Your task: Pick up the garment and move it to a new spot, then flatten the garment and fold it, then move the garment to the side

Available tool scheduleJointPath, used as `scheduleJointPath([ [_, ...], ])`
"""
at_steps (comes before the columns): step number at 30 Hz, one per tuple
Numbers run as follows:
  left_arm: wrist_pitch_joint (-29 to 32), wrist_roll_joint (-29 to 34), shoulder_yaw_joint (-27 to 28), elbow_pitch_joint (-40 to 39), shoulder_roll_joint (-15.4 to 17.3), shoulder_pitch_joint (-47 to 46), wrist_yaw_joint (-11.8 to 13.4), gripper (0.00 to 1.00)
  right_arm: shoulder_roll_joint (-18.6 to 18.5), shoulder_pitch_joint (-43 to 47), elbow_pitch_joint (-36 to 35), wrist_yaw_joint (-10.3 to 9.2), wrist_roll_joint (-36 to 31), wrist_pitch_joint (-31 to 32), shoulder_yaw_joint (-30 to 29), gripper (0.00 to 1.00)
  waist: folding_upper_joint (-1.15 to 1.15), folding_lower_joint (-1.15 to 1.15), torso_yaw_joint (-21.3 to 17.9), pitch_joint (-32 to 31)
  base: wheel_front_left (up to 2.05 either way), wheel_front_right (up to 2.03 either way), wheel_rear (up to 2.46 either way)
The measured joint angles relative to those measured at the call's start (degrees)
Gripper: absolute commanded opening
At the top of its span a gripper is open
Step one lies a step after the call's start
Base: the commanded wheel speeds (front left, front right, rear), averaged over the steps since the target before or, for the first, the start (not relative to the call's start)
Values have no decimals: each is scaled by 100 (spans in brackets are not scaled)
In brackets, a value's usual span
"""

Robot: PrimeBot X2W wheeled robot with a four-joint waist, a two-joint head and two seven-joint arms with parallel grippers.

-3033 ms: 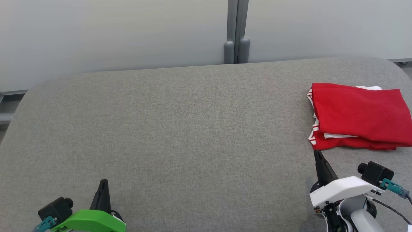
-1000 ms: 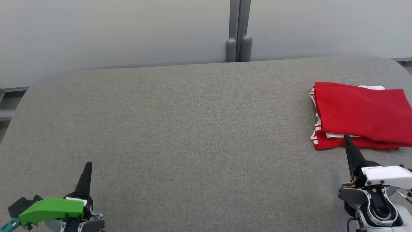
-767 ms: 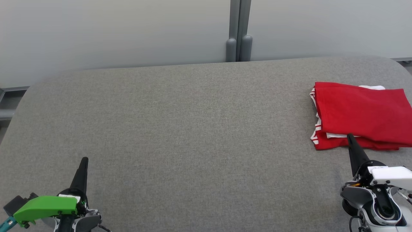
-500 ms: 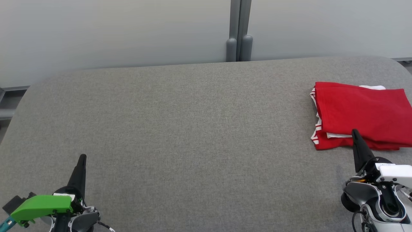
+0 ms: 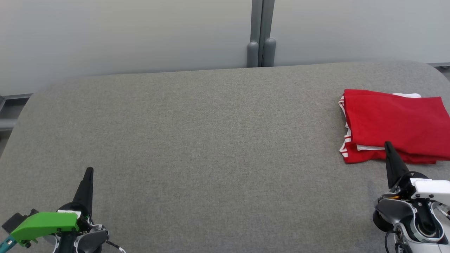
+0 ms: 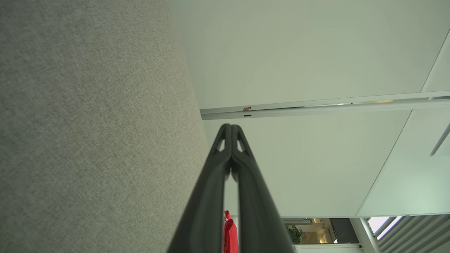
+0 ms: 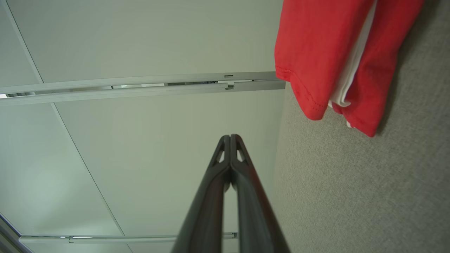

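Observation:
The garment (image 5: 395,124) is red with white trim, folded into a flat rectangle at the right end of the grey table (image 5: 197,140). My right gripper (image 5: 387,144) is shut and empty, its tip lying over the fold's near edge in the head view. The right wrist view shows those shut tips (image 7: 230,136) raised against the wall, with the garment (image 7: 337,59) at upper right. My left gripper (image 5: 89,170) is shut and empty at the table's near left, far from the garment. In the left wrist view its tips (image 6: 231,125) meet, and a sliver of red garment (image 6: 230,232) peeks between the fingers.
A pale partition wall (image 5: 123,35) with a grey post (image 5: 261,33) runs behind the table. The table has rounded far corners, and its right edge lies just past the garment.
Both arms have turned over at the wrist and drawn outward toward the bottom corners. The right tip has shifted right along the garment's near edge. The garment has stayed put.

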Motion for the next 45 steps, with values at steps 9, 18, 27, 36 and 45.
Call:
scheduleJointPath([
  [9,0,0,3,-1,0,0,0,0,5,0,11,0,0,0,-2,0,0,0,0,0,0,0,0],
  [18,0,0,7,-2,0,0,0,0,11,0,19,1,0,1,-7,0,0,0,0,0,0,0,0],
  [27,1,0,9,-3,-1,0,0,0,18,0,26,1,0,1,-9,0,0,0,0,0,0,0,0],
  [36,1,0,10,-4,-1,0,0,0,21,0,37,1,0,1,-11,0,0,0,-1,0,0,0,0],
  [45,1,0,11,-7,-1,0,0,0,29,0,42,1,0,2,-15,0,0,0,-1,0,0,0,0],
])
